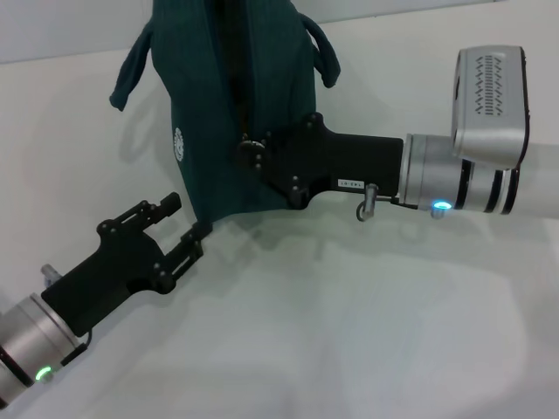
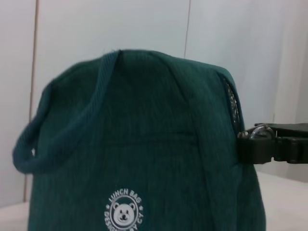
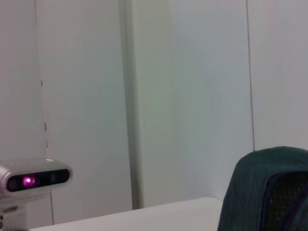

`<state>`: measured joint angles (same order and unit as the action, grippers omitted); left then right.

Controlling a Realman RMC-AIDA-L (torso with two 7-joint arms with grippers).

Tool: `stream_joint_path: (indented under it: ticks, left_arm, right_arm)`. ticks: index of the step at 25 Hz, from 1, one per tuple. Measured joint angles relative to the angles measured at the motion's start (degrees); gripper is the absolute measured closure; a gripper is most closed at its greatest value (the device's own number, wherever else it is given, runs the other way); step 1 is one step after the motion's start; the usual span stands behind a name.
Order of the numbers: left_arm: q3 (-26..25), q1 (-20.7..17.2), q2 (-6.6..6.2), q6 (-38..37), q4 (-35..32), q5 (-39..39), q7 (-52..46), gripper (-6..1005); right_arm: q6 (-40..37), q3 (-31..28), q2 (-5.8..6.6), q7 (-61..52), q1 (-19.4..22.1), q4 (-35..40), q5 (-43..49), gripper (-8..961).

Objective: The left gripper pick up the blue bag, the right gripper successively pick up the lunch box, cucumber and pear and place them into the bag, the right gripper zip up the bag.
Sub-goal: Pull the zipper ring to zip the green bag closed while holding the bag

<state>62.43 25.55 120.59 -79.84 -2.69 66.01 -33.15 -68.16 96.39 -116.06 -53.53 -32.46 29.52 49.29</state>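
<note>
Blue bag point(image 1: 231, 105) against right gripper point(image 1: 251, 154)

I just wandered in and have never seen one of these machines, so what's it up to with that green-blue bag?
The robot is working on a teal lunch bag standing upright on the white table. Its right gripper is at the bag's zipper, by the metal ring pull, apparently zipping it. The left gripper sits open at the bag's lower corner, beside it, not clamping anything. No food or box is visible outside the bag.
</note>
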Motion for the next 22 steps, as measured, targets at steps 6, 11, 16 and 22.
stream_joint_path:
  ticks: [6, 11, 16, 22]
  left_arm:
    - [0.42, 0.61, 0.12, -0.04, -0.29, -0.67, -4.90, 479]
    - [0.22, 1.86, 0.20, 0.51, 0.81, -1.22, -4.98, 276]
    - [0.06, 3.41, 0.17, 1.83, 2.27, -2.72, -4.75, 196]
    - [0.19, 3.80, 0.17, 2.80, 2.27, -2.81, -4.67, 233]
  right_arm:
    - [0.09, 0.19, -0.14, -0.03, -0.46, 0.00, 0.00, 916]
    - [0.11, 0.47, -0.15, -0.05, -0.82, 0.01, 0.00, 914]
    - [-0.01, 0.48, -0.13, -0.08, -0.80, 0.01, 0.01, 913]
    - [-0.37, 0.46, -0.12, -0.08, -0.64, 0.07, 0.01, 911]
